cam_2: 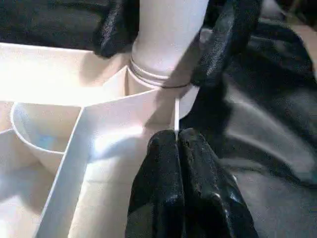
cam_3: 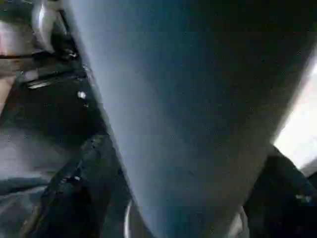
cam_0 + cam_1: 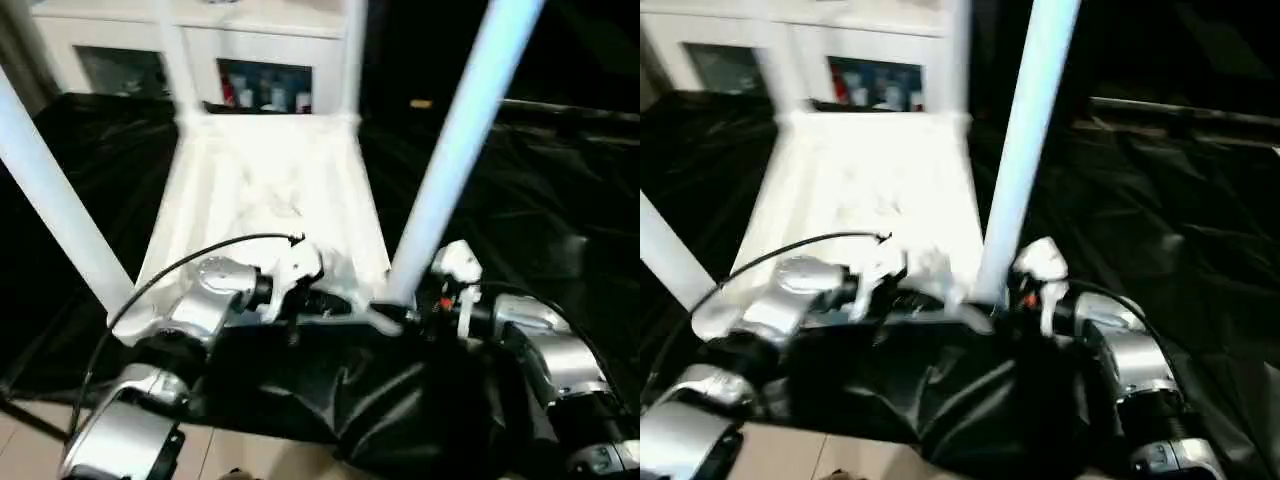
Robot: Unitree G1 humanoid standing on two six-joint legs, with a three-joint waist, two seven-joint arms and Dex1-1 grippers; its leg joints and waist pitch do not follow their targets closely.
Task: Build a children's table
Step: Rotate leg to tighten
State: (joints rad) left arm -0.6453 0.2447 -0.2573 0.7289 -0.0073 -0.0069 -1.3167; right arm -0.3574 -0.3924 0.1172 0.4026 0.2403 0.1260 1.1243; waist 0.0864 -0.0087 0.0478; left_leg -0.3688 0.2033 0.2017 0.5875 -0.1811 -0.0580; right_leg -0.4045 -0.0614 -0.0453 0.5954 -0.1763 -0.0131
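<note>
From your head view, the white tabletop (image 3: 265,190) lies upside down on the black-draped work table (image 3: 540,220) with all four legs standing in its corners, the near right leg (image 3: 455,140) between your arms. Your left wrist view shows the left gripper (image 1: 177,144) pinched closed on a rib (image 1: 175,114) by that leg's socket (image 1: 158,82). Your right wrist view shows the right gripper (image 2: 168,198) straddling the leg's base, so I judge seating this leg is what remains.

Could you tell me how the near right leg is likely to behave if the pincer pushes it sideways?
The near right leg looks like a stiff hollow tube, probably light. It stands tall in its corner socket, so a push up high might lever it loose. The right pincer straddles its base, which should steady it.
</note>
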